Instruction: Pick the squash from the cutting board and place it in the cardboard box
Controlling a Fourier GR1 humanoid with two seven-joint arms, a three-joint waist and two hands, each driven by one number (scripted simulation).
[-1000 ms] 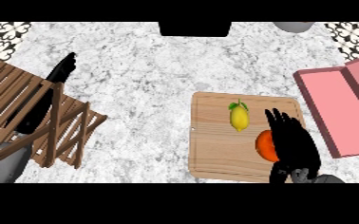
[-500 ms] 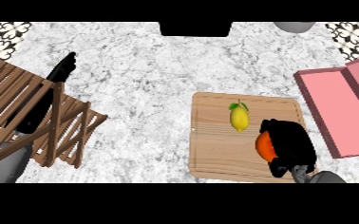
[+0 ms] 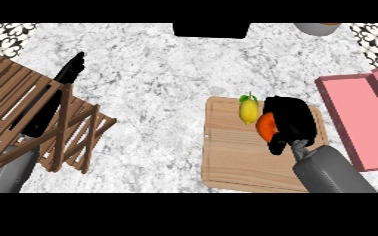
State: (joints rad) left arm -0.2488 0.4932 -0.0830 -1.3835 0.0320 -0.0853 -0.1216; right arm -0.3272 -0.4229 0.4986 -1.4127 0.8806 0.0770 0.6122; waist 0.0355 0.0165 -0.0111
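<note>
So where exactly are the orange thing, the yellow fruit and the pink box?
orange squash [image 3: 264, 126], head view, on its visible left side beside the robot hand.
yellow fruit [image 3: 249, 111], head view, on the middle of its body.
pink box [image 3: 345, 111], head view, on its left wall.

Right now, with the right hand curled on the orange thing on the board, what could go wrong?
1. The yellow lemon-shaped fruit lies right beside the round orange squash; lifting may knock it across the wooden cutting board.
2. The right hand hides most of the squash, so how its fingers sit cannot be checked.
3. The pink open box lies near the right edge; its near wall could catch the squash.
</note>
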